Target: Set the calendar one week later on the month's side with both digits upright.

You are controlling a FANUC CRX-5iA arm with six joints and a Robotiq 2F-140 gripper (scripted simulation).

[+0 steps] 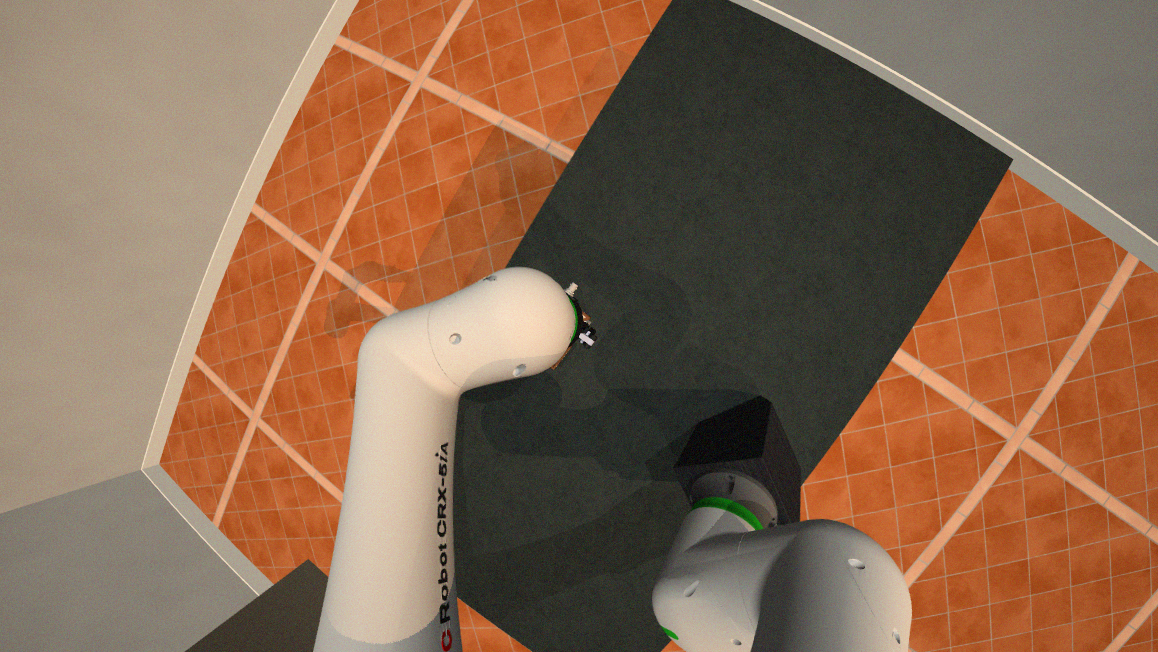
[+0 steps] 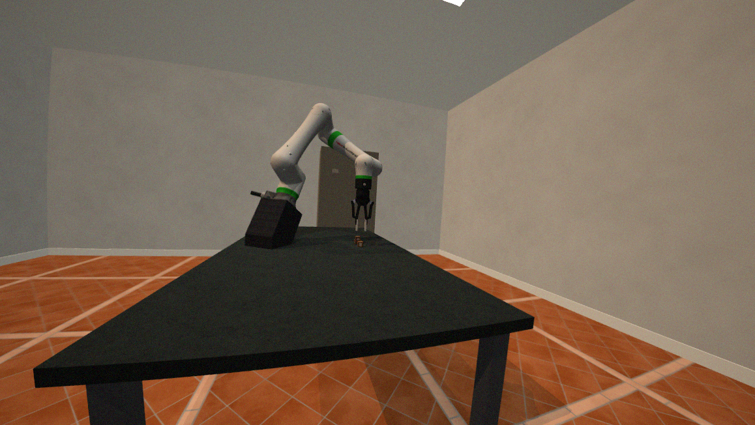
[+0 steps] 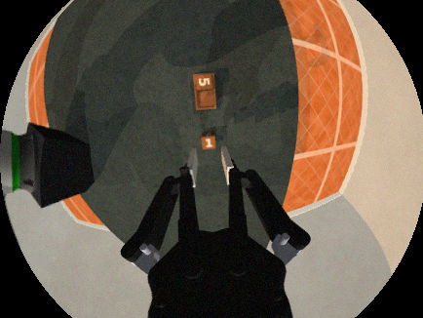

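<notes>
The brown tray lies on the table. A brown cube with a white 5 on its top face sits in the tray's far end in the wrist view. The tray's other half is empty. A second brown cube with a white 1 on top lies on the table outside the tray. My gripper points down above the table, near the second cube. Its fingers are partly open with nothing between them. The arm hides nearly all of these objects in the top view. The month's name and cube side faces cannot be read.
The dark table carries the arm's black base block, off to one side of the tray. A table edge runs beyond the tray on the side away from the base.
</notes>
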